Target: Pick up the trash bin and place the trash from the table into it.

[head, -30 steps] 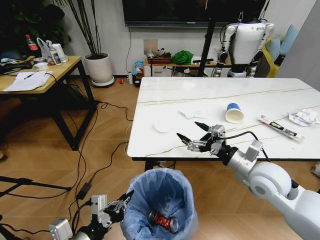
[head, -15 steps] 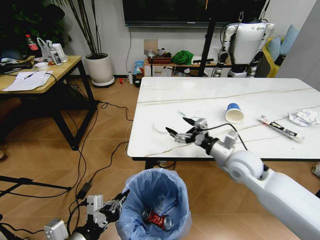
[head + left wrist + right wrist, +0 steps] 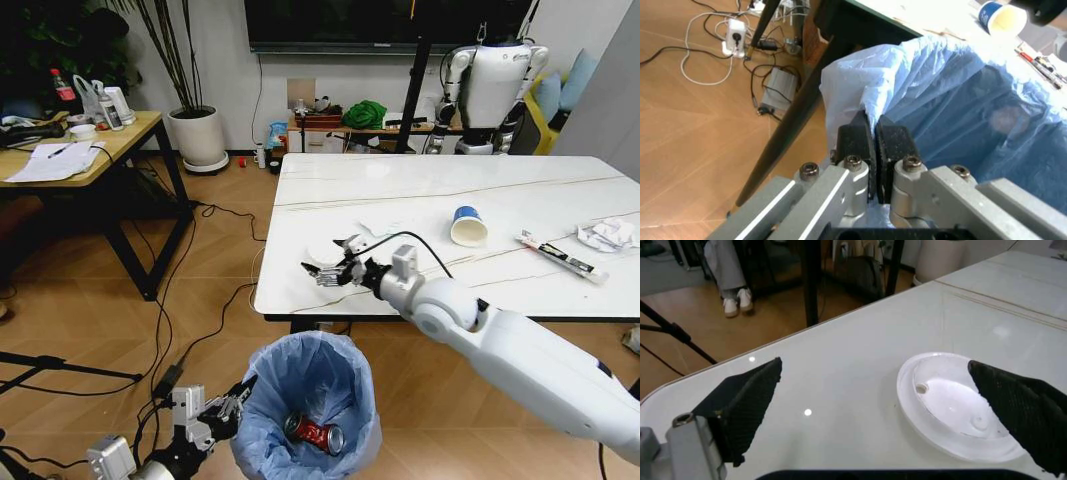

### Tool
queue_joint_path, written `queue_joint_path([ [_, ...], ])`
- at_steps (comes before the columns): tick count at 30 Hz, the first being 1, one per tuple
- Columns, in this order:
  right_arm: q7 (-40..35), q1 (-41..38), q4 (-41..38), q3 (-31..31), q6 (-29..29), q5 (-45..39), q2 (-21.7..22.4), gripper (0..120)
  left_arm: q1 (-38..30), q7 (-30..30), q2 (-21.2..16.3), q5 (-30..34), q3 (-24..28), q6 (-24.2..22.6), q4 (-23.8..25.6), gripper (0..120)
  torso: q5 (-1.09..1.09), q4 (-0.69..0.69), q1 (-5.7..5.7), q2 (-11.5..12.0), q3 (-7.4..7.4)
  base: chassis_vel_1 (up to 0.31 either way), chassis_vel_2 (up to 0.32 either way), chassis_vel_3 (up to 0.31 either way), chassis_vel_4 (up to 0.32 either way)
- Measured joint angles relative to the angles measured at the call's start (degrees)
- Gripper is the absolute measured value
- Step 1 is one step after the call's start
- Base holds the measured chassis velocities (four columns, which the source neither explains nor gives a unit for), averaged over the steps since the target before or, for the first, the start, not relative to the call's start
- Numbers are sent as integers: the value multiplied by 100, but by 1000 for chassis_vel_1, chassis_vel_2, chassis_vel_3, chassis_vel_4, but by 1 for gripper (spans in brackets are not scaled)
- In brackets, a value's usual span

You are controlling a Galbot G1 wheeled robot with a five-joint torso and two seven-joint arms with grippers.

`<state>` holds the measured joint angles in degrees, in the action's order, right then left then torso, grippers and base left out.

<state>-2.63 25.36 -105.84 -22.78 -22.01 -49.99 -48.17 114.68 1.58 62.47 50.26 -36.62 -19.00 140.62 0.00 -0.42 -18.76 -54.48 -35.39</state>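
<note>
Head view: right gripper (image 3: 332, 262) was out over the near-left corner of the table (image 3: 520, 190), fingers spread wide, nothing between them. Flat white disc (image 3: 325, 252) sat on the tabletop just beyond the fingertips, not touched as far as I could tell. Right wrist view showed the same: both dark fingers (image 3: 747, 401) well apart, disc (image 3: 959, 414) lying between and ahead of them, closer to one finger, near the table edge.

Left gripper (image 3: 215, 412) was low beside the trash bin (image 3: 310, 400), below the table's front edge. Left wrist view: fingers (image 3: 855, 141) pressed together on the light-blue bag (image 3: 960, 100) at the bin's rim, pinching the plastic. Crushed red can (image 3: 312, 433) lay at the bottom of the bin.

Farther along the table from the right gripper, toward its far right: white paper cup with blue band (image 3: 467, 226) on its side, then the long thin wrapper (image 3: 560, 256), then crumpled white paper (image 3: 608, 235) near the table's right edge.
</note>
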Motion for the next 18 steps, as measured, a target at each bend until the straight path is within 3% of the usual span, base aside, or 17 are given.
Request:
queue_joint_path([
  [14, 154, -214, 266, 87, -176, -405, -11, 100, -37, -5, 4, 21, 28, -4, -38, 0, 0, -2, 0, 0, 0, 0, 0, 0, 0],
  [18, 265, -253, 340, 106, -174, -415, 16, 90, -37, -7, 8, 21, 39, -6, -43, 0, 0, -2, 1, 0, 0, 0, 0, 0, 0],
])
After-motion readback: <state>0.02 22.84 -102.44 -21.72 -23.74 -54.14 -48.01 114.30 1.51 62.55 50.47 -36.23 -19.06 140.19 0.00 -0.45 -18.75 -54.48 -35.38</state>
